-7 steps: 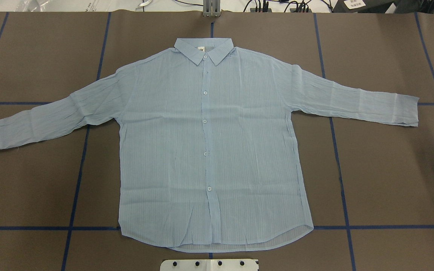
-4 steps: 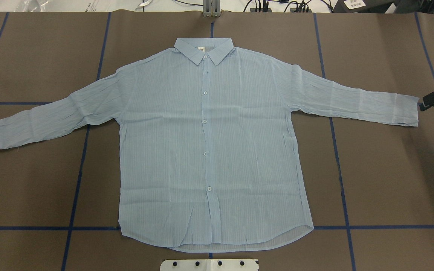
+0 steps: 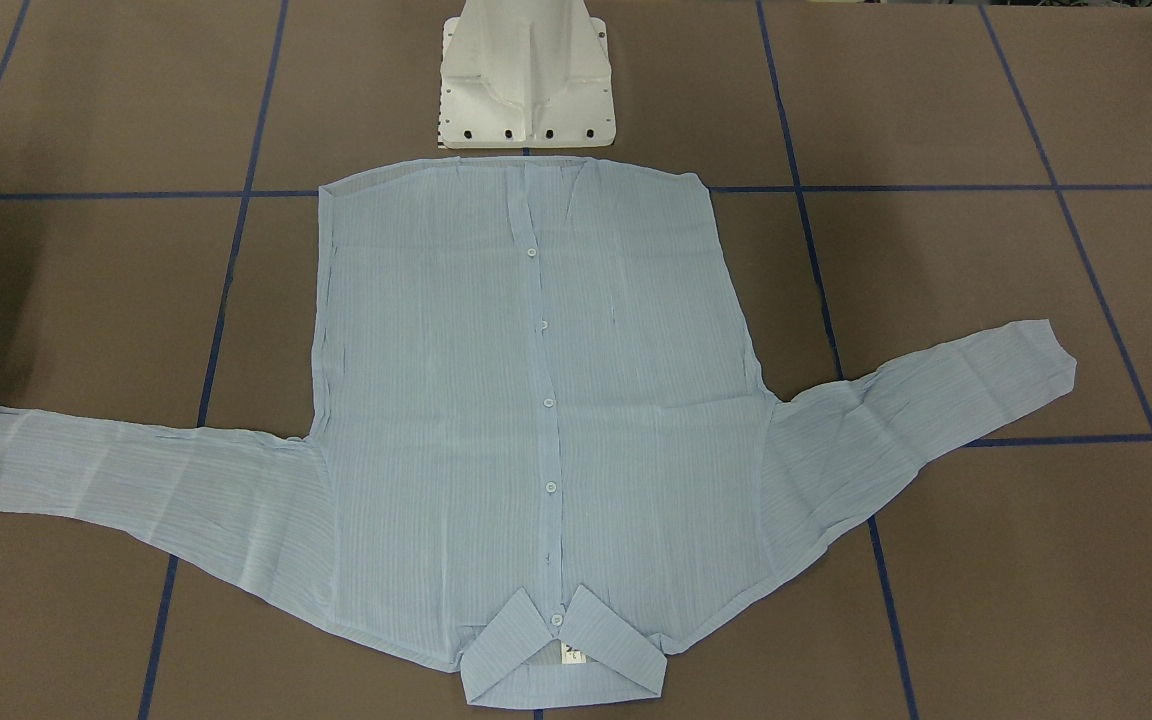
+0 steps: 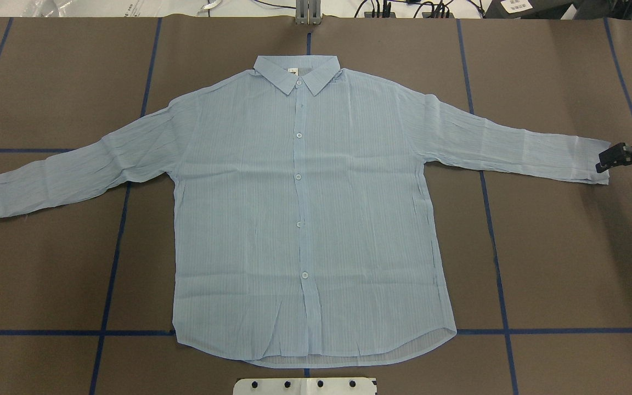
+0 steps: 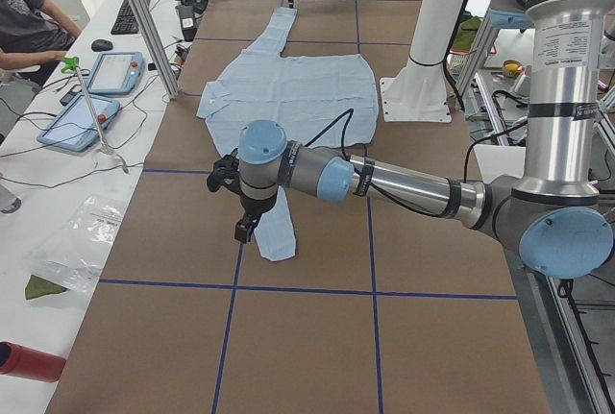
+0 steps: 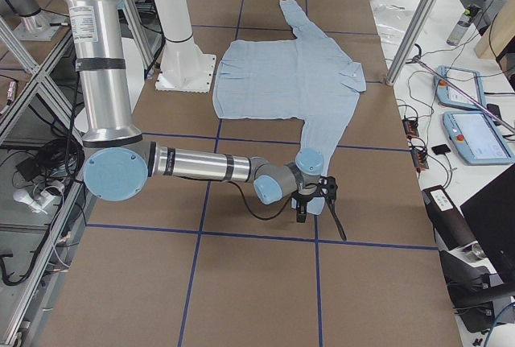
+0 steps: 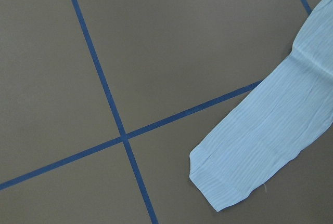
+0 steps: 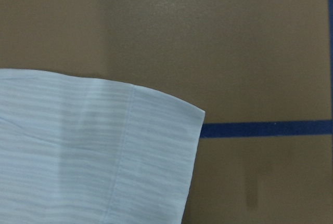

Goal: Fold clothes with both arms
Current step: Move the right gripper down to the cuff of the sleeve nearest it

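Reaching in from the edge of the overhead view, the right pincer (image 4: 605,160) has closed the gap it stood off at a second ago and now sits at the very end of the cuff (image 4: 590,160) of the sleeve on the robot's right, touching it or just short of touching. I cannot tell from these views whether that pincer is spread or pressed together, and the right wrist camera shows only the cuff lying flat. Nothing else has shifted: the shirt (image 4: 305,219) lies buttoned and face up in the middle of the brown surface (image 4: 568,263), collar (image 4: 297,74) away from the robot, hem near its base, and both sleeves stretched out sideways. The left pincer (image 5: 244,230) shows only in the side view from the robot's left, hanging high above the table on the side of the other cuff (image 5: 279,246), and its state cannot be told either. As I judge it, the folding itself has not begun. No sleeve is laid across the body and no crease is made. What is done is the right pincer's approach to its cuff. Gripping the two cuffs, bringing the sleeves inward and folding the body are all still to do.
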Motion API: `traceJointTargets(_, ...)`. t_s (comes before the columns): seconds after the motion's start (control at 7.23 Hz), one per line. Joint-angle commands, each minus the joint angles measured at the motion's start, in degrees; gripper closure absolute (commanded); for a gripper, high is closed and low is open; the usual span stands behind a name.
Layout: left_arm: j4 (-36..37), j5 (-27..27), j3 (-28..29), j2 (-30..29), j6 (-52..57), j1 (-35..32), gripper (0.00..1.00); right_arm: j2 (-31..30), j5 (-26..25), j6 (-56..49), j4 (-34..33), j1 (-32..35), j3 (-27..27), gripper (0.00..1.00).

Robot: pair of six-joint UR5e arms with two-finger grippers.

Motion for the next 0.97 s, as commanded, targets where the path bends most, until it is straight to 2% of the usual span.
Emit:
traceJointTargets(0.0, 0.0, 0.0, 0.0, 0.0, -0.1, 0.0, 0.00, 0.1, -0.6, 1.4, 0.1, -1.0, -0.4, 0.13)
traceJointTargets(0.28, -0.1, 0.0, 0.2, 0.0, 0.0, 0.0, 0.00, 0.5, -0.6, 1.4, 0.0, -2.0, -0.5, 0.24)
traceJointTargets(0.69, 0.0, 0.0, -0.3, -0.1, -0.1, -0.1, 0.00, 0.5, -0.2, 1.4, 0.0, -2.3, -0.5, 0.24)
traceJointTargets(0.83, 0.0, 0.0, -0.4, -0.1, -0.1, -0.1, 0.00, 0.5, -0.1, 1.4, 0.0, -2.3, -0.4, 0.30)
